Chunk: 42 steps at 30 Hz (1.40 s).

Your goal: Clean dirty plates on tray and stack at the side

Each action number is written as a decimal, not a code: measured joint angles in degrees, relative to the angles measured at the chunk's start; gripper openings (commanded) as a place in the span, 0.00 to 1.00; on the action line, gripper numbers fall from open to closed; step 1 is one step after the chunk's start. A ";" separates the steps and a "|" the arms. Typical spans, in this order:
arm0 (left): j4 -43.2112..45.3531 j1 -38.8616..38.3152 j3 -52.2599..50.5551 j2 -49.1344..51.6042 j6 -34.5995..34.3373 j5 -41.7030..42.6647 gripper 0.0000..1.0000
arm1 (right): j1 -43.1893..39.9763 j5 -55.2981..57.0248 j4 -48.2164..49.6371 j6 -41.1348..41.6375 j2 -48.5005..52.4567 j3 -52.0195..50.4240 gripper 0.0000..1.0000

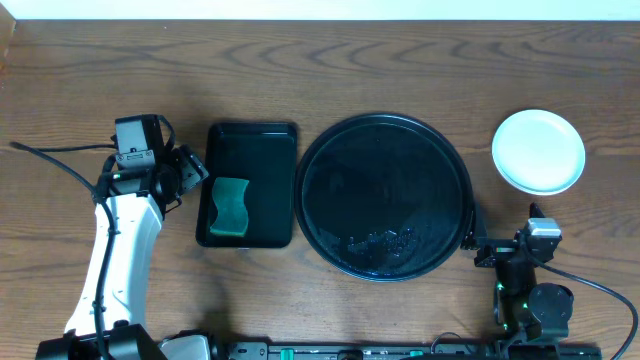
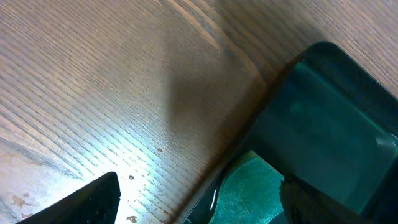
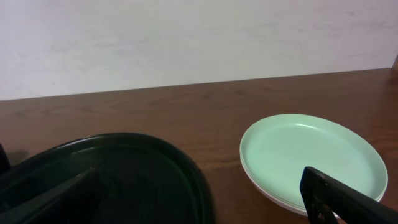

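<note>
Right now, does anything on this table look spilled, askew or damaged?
Only one thing: a wet-looking patch of droplets or smears near the front of the round black tray, which is otherwise bare. The plates sit neatly stacked to its right, and the sponge lies inside its rectangular tray.

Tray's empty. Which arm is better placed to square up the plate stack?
Right. The right end effector, open, sits at the tray's right rim, close to the plates, which show in its wrist view. The left end effector, also open, is by the sponge tray, across the tray.
</note>
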 measured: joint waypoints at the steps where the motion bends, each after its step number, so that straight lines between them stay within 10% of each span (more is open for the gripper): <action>1: 0.00 0.00 0.00 -0.02 0.00 0.00 0.83 | 0.00 0.00 0.00 0.00 0.00 0.00 0.99; 42: -0.74 -6.27 -3.06 -42.01 -0.37 -9.68 0.83 | 0.00 0.22 -0.02 0.02 0.00 0.00 0.99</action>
